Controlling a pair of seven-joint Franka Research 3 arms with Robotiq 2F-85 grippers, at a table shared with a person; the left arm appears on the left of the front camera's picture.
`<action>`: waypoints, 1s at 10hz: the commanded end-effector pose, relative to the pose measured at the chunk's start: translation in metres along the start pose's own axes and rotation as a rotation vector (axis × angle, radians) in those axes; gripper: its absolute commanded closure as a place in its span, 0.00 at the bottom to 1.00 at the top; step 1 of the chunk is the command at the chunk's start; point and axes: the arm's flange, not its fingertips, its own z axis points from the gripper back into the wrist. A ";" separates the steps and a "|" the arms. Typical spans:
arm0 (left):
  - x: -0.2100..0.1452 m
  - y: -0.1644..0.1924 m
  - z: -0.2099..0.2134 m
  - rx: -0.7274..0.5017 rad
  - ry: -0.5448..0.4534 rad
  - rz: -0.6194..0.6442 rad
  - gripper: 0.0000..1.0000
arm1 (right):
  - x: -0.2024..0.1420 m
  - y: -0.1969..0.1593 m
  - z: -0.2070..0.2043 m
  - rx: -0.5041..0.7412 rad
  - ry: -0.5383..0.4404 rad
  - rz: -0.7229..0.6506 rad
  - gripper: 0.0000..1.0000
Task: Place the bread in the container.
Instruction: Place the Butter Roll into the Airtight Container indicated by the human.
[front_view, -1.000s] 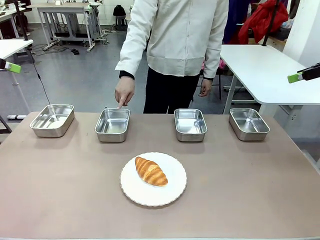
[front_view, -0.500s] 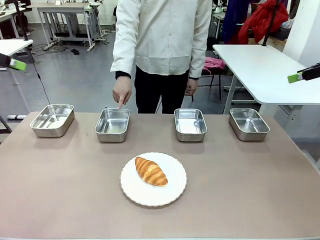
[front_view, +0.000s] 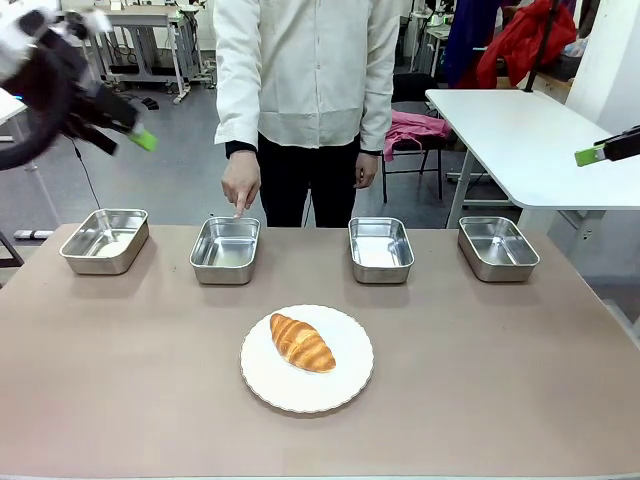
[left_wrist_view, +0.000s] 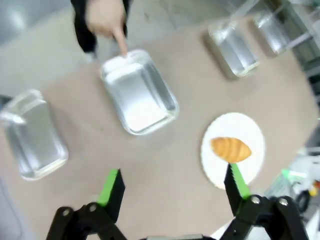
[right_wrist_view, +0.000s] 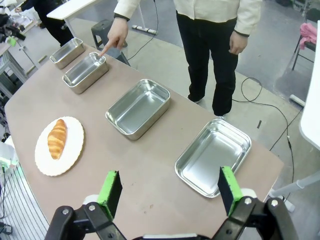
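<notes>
The bread (front_view: 302, 343) is a golden-brown croissant lying on a round white plate (front_view: 345, 385) at the table's middle front. A person's hand (front_view: 240, 185) points a finger at the rim of the second steel container from the left (front_view: 225, 250). My left gripper (front_view: 140, 132) hovers high at the far left, open, above the table. From the left wrist I look down on the pointed-at container (left_wrist_view: 140, 92) and the bread (left_wrist_view: 230, 149); the left gripper (left_wrist_view: 173, 185) holds nothing. My right gripper (right_wrist_view: 169, 191) is open and empty, high off the table's right end, with the bread (right_wrist_view: 57, 138) far off.
Three more identical steel trays stand in the back row: far left (front_view: 104, 240), right of centre (front_view: 380, 249) and far right (front_view: 497, 247). The person stands behind the table's far edge. A white table (front_view: 520, 130) stands at the right rear. The tabletop's front half is bare around the plate.
My left arm has swung in from the left edge, rightward towards the far-left tray. The person has shifted slightly left, finger still on the same tray. The right gripper is unmoved.
</notes>
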 end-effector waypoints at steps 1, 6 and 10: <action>0.005 -0.073 -0.039 0.059 0.092 0.222 0.00 | 0.000 0.000 0.000 0.008 -0.026 0.000 0.00; -0.017 -0.163 -0.149 0.354 0.165 0.644 0.00 | 0.000 0.000 0.000 0.008 -0.026 0.000 0.00; -0.035 -0.165 -0.143 0.295 0.143 0.542 0.00 | 0.000 0.000 0.000 0.008 -0.026 0.000 0.00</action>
